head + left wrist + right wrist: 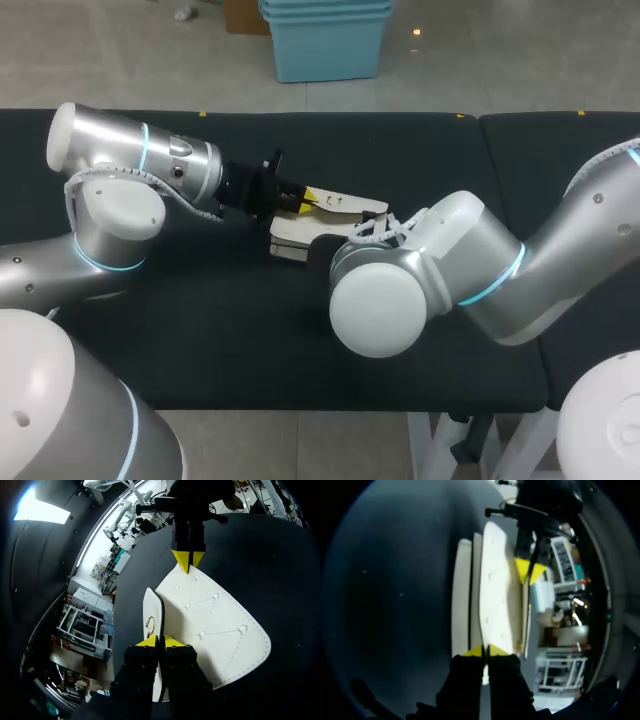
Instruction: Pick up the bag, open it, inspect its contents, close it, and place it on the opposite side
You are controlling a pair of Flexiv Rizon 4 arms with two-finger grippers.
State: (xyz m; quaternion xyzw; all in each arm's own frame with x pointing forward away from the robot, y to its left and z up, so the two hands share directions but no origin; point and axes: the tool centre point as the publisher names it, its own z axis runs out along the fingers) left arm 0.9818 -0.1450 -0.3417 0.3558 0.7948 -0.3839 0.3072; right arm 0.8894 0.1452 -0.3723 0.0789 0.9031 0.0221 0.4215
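Note:
A white quilted bag (296,241) lies in the middle of the black table (230,340). My left gripper (305,197) is at the bag's left end. In the left wrist view this gripper (160,641) is shut on the thin edge of the bag's flap (215,625), beside a gold ring clasp (150,625). My right gripper (485,651) is shut on the opposite edge of the bag (495,580). In the head view it is hidden behind its own wrist. Each wrist view shows the other arm's yellow tips at the far end: the right gripper (187,562) and the left gripper (529,572).
My right arm's bulky elbow (385,300) hangs over the table just in front of the bag. A seam (484,150) splits the table top at the right. Dark table surface lies all around the bag.

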